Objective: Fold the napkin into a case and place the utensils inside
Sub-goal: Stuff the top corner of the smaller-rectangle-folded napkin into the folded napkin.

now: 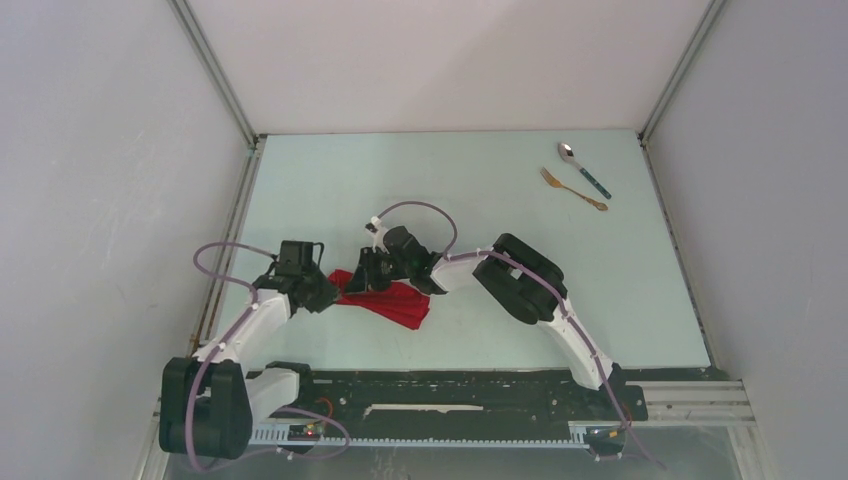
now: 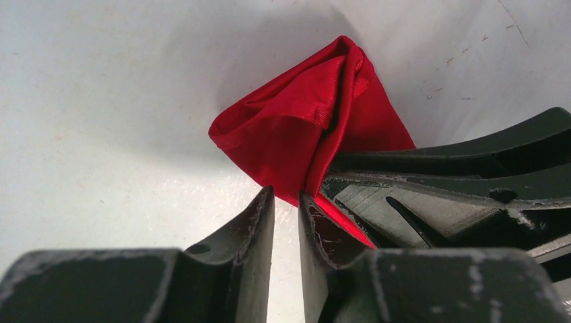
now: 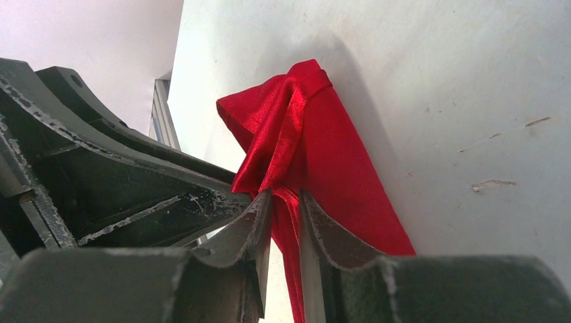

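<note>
Spoon (image 1: 586,172), fork (image 1: 573,190) far off, left tool (image 2: 286,195), right tool (image 3: 286,195) crowding napkin (image 1: 395,300)

Bright, even overhead light casts soft shadows; focus sharp.

Pale mint-green bench (image 1: 450,190), boxed in by plain white walls (image 1: 450,60): one at the back, one on each side, both leaning outward. Bare aluminium posts (image 1: 217,68) at the two far corners, rising up and out of view. Along the near edge, a black rail (image 1: 480,390) and below it a toothed metal strip (image 1: 450,438). Soft, even light, with only faint shadows. Seen close, small scratches (image 3: 495,183) and scuffs on the bench top.
</note>
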